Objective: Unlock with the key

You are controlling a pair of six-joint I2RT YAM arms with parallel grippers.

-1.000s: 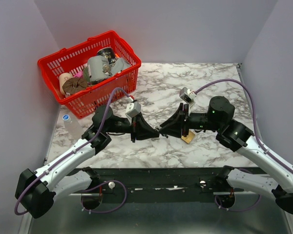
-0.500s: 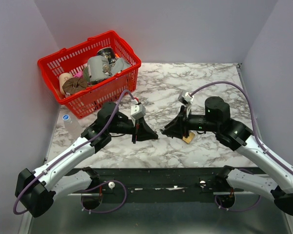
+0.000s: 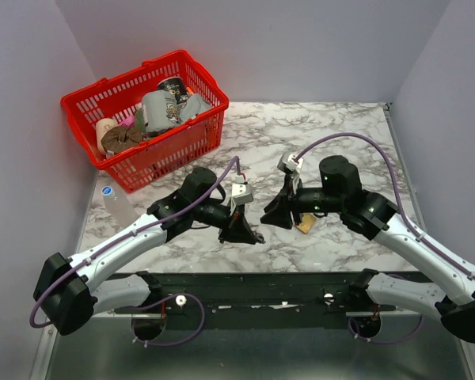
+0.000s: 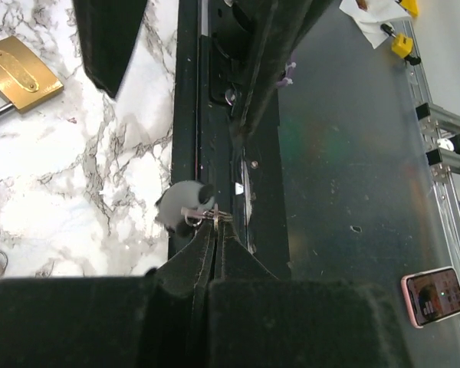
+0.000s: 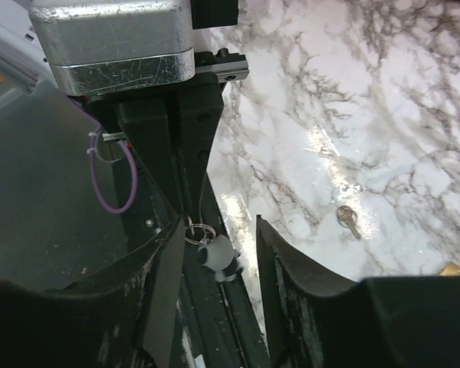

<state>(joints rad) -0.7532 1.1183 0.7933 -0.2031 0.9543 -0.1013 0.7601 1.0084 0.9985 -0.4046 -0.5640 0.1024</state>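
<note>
Near the middle of the table's (image 3: 340, 142) near edge, we see the left gripper (image 4: 212, 227) pinched fully shut on the key (image 4: 182, 214). It grips the key at its small metal ring, so the rounded head hangs just past the fingertips, above the marble. Facing it and just beside it, the right gripper (image 5: 215, 226) stands with its jaws well apart and nothing between them. The key hangs in front of that gap, and as far as we can tell it touches neither finger. Behind the right gripper a brass padlock (image 3: 305, 225) lies flat on the marble. An all-silver key (image 5: 346, 218) lies loose on the marble, apart from the padlock. Further out, a red basket (image 3: 127, 83) of mixed items fills the far left corner, and a plastic bottle (image 3: 111, 198) lies at the left edge.
</note>
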